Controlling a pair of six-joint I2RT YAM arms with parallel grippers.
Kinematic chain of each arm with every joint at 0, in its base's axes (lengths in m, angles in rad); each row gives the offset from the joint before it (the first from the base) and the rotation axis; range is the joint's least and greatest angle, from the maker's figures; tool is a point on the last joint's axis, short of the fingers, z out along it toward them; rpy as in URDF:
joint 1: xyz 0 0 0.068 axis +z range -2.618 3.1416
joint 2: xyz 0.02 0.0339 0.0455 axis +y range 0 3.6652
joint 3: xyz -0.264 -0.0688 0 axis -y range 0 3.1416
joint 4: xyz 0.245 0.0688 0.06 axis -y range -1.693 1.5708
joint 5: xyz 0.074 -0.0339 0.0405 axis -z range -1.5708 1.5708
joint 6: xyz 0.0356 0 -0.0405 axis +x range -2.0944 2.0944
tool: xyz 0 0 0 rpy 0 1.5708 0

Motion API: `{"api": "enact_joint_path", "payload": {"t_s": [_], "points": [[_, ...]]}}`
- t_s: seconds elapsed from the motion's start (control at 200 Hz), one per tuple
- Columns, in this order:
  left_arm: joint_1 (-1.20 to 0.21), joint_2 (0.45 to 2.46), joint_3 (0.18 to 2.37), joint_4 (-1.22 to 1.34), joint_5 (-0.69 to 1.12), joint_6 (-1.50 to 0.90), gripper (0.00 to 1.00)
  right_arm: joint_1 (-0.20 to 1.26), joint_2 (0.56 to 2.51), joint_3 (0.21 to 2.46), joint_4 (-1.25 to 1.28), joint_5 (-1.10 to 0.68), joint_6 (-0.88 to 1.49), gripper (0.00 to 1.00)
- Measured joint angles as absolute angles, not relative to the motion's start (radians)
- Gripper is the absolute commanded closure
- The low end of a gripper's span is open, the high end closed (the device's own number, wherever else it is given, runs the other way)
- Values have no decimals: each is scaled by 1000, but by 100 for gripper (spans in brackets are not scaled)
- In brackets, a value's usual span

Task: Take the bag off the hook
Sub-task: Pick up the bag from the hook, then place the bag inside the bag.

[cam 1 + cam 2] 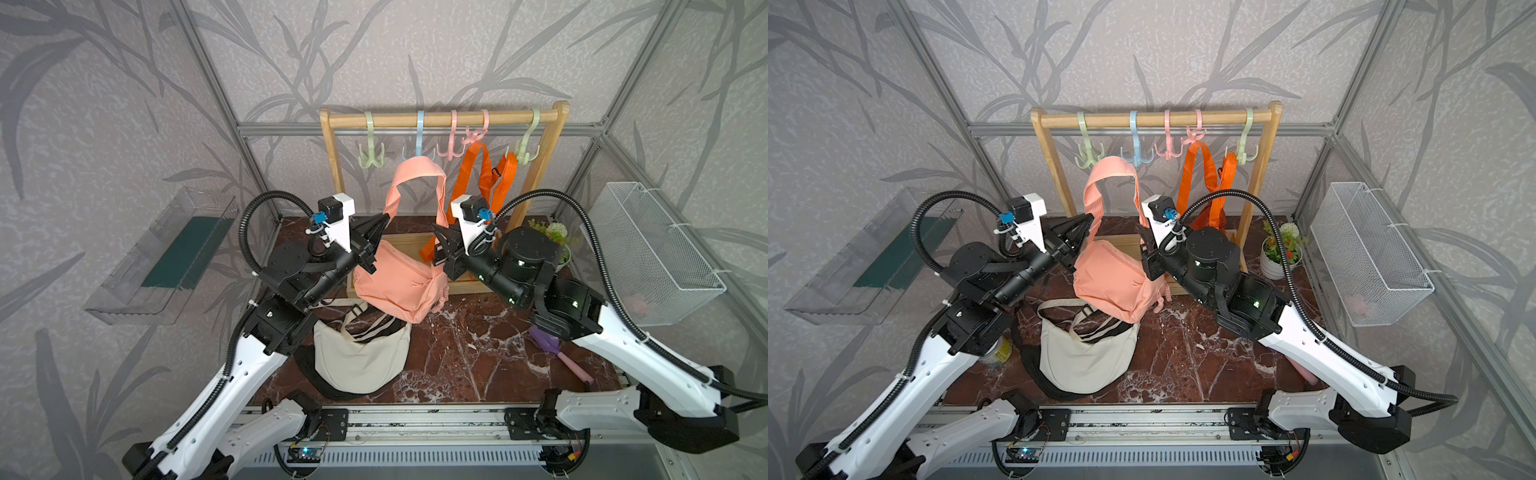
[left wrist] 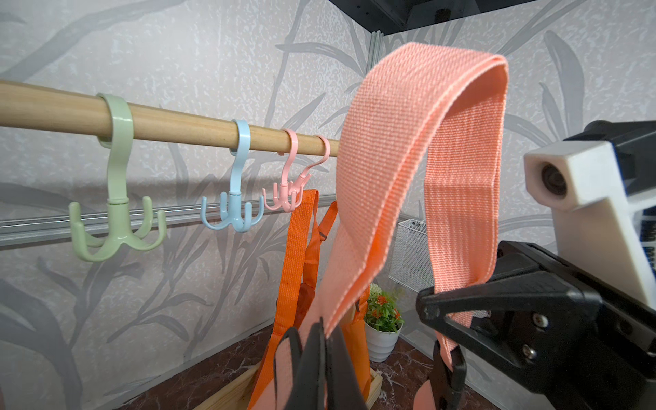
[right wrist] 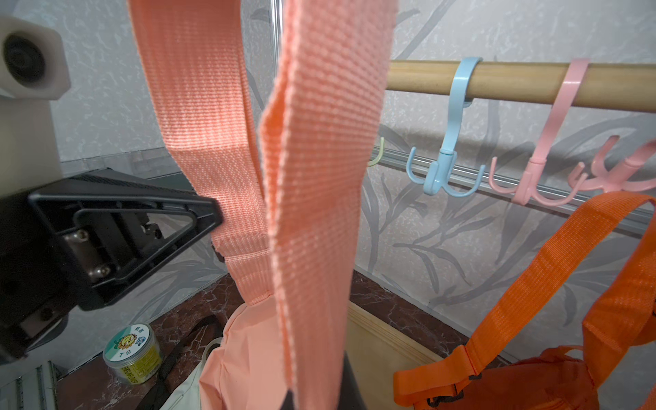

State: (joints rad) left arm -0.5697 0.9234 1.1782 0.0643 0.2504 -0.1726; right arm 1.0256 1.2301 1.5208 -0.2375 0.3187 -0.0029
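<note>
L jaws are shut on the left run of the strap (image 1: 415, 169); R jaws are shut on its right run. The strap loop is held clear of the blue hook (image 1: 419, 129), just near of it. The pink bag (image 1: 395, 282) is hung btwn both arms over the bench (image 1: 478, 353), w/ a white bag (image 1: 357, 357) nearer.
</note>
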Motion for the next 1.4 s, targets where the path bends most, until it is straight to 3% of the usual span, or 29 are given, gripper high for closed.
{"api": "enact_joint_path", "payload": {"t_s": [0.83, 1.4], "points": [[-575, 560, 1116, -329, 171, -169, 100, 1201, 1174, 1384, -215, 290, -76, 100], [-575, 453, 1048, -480, 151, -274, 100, 1223, 987, 1202, -218, 333, -13, 100]]}}
